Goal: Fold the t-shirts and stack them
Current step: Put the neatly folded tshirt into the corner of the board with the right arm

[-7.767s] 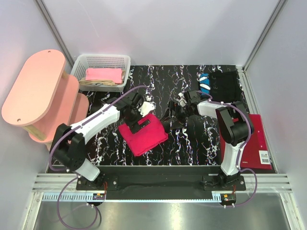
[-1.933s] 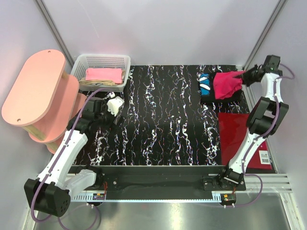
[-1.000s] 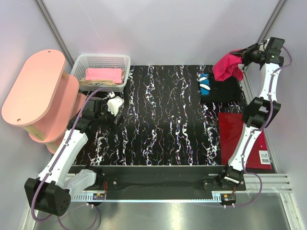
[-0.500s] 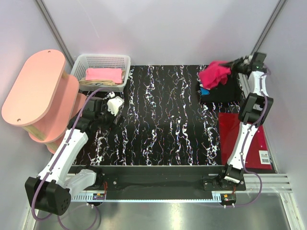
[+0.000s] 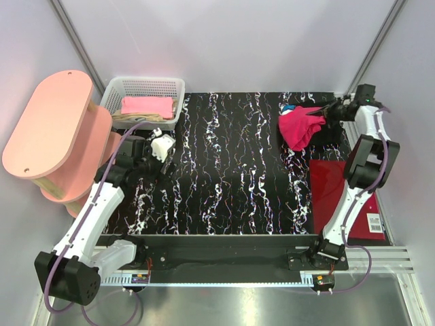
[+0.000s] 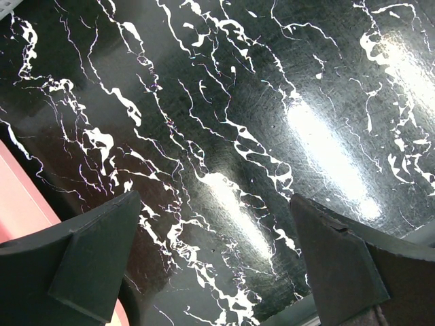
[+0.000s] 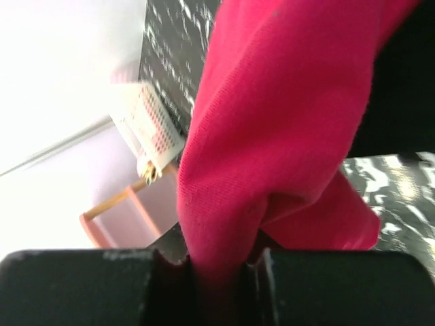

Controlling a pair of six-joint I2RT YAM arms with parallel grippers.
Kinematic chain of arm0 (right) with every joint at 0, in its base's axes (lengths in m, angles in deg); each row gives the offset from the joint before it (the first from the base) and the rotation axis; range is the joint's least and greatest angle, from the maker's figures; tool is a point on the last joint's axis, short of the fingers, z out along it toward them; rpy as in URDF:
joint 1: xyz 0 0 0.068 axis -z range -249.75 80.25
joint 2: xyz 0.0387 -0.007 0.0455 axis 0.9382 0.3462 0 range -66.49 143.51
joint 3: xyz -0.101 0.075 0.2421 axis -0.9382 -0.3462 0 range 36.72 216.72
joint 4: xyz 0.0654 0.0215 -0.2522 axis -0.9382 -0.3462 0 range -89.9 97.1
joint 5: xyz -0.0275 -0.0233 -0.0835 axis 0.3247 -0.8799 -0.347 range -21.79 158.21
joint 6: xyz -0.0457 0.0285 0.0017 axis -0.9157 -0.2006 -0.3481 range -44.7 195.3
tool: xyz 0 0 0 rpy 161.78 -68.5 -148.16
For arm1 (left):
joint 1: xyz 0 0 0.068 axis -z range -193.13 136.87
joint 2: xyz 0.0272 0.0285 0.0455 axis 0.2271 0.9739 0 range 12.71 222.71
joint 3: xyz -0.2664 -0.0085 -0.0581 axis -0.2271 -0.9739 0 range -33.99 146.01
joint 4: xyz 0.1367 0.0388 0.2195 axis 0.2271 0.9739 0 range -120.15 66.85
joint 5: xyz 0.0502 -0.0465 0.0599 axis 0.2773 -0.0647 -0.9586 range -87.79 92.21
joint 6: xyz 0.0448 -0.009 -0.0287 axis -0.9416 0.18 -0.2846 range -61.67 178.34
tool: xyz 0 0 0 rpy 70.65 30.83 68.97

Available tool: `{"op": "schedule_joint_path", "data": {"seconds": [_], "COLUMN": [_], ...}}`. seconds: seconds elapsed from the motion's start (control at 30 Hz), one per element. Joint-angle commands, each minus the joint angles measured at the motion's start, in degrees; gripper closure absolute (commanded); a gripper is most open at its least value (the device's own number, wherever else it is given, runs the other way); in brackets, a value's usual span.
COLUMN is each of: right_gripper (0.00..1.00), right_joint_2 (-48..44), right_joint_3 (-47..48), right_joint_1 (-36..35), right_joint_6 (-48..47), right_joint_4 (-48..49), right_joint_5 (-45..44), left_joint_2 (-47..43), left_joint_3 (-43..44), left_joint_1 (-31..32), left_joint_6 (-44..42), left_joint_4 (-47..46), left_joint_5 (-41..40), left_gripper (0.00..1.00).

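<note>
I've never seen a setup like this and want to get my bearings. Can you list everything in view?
red tee: 1, crimson, bunched, hanging from the right gripper at the table's far right
black tee: 1, black, far right, partly under the red tee
pink tee: 1, pink, folded in the basket
beige tee: 1, beige, in the basket at the pink tee's near edge
basket: 1, white, far left
shelf: 1, pink, left of the table
board: 1, dark red with barcode label, near right
table: 1, black with white veins
left gripper: 1, open, empty, over the table's left side
right gripper: 1, shut on the red tee
</note>
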Motion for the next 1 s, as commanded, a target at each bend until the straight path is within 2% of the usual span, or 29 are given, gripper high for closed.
{"op": "schedule_joint_path", "data": {"seconds": [0.0,0.17,0.37,0.5,0.7,0.87,0.97], "right_gripper": [1.00,1.00,1.00,1.00,1.00,1.00,1.00], "right_joint_2": [-5.46,-1.78,2.44,5.87,13.78,12.65,11.85], "right_joint_3": [2.50,5.67,11.46,23.49,46.87,46.38,43.13], "right_joint_1": [2.21,3.18,3.10,3.10,2.83,2.39,0.99], "right_joint_6": [-3.58,-4.99,-4.73,-3.76,1.51,4.32,1.44], "right_joint_4": [-3.08,-6.87,-9.42,-12.67,-8.48,-4.33,-5.99], "right_joint_5": [-7.92,-10.48,-9.61,-7.95,6.37,12.27,11.40], "left_joint_2": [-2.53,-3.85,-4.30,-3.94,-4.03,-2.63,-1.92], "left_joint_3": [1.67,1.32,0.62,0.79,1.58,1.67,2.02], "left_joint_1": [-0.29,-0.29,-0.38,-0.38,-0.38,-0.38,-0.38], "left_joint_6": [0.29,0.12,-0.58,-0.50,0.29,0.21,0.38], "left_joint_4": [0.36,0.89,0.89,0.89,0.98,0.54,0.36], "left_joint_5": [0.91,0.65,-0.58,-0.06,-0.06,-0.41,-0.14], "left_gripper": [0.01,0.01,0.01,0.01,0.01,0.01,0.01]}}
